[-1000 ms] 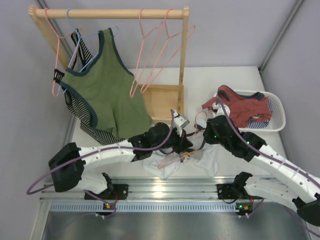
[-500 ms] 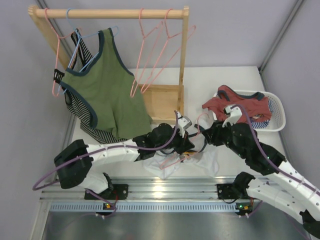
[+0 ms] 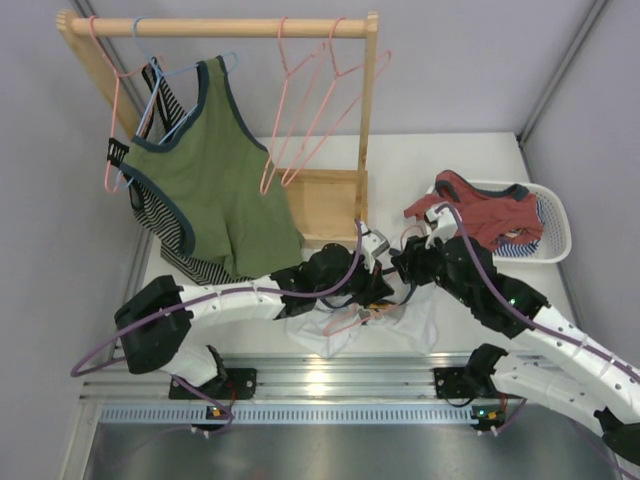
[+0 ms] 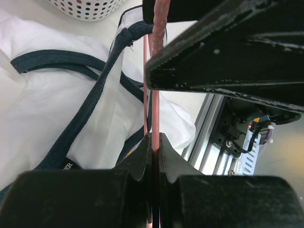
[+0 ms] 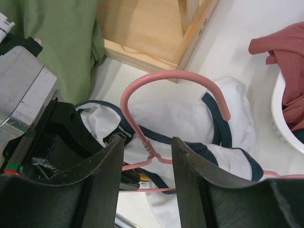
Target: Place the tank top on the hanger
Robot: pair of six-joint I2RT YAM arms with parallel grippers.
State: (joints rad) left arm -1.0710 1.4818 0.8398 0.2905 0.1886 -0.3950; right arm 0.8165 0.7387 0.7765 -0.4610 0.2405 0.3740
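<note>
The white tank top (image 3: 345,330) with navy trim lies crumpled on the table near the front edge; it also shows in the left wrist view (image 4: 42,114) and the right wrist view (image 5: 185,118). The pink hanger (image 3: 345,320) lies over it. My left gripper (image 3: 368,292) is shut on the hanger's wire (image 4: 155,118), which runs straight between its jaws (image 4: 155,145). My right gripper (image 3: 402,268) is open above the hanger; its jaws (image 5: 148,152) stand either side of the twisted neck (image 5: 150,153) below the hook (image 5: 166,78), not touching it.
A wooden rack (image 3: 368,120) stands at the back with spare pink hangers (image 3: 310,110), a light blue hanger and an olive green tank top (image 3: 215,180). Its wooden base (image 5: 147,33) is close behind the hook. A white basket (image 3: 555,215) holds a red garment (image 3: 485,215) at the right.
My right gripper has moved left and now sits over the hanger's hook and neck. My left gripper has kept its hold on the hanger and shifted slightly right.
</note>
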